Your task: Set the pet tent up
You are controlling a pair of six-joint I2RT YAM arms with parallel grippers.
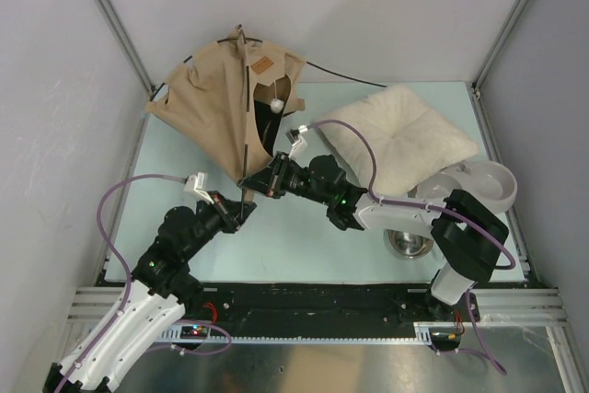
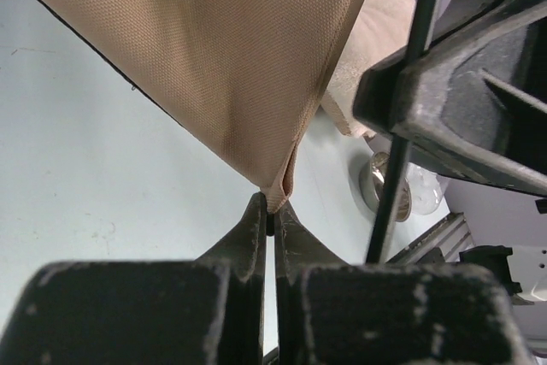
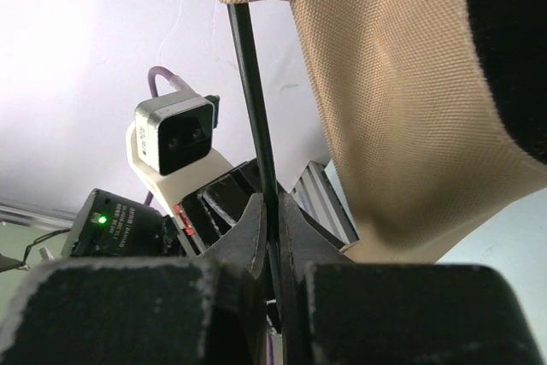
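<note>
Left end effector (image 2: 269,211) is pinched fully closed on the bottom corner of the pet tent (image 1: 216,108), probably to pin that corner as a fixed target. Just at its two o'clock, the right end effector (image 3: 273,211) is clamped on a thin black pole (image 3: 252,100), seemingly to steer the pole's foot toward the held corner. The tent sits partly raised and leaning at eleven o'clock on the counter (image 1: 138,218). One pillow (image 1: 400,140) lies at two o'clock. Two dishes sit at four o'clock, a white bowl (image 1: 483,186) and a metal bowl (image 1: 408,243). There is one tent, and at least two poles are visible.
</note>
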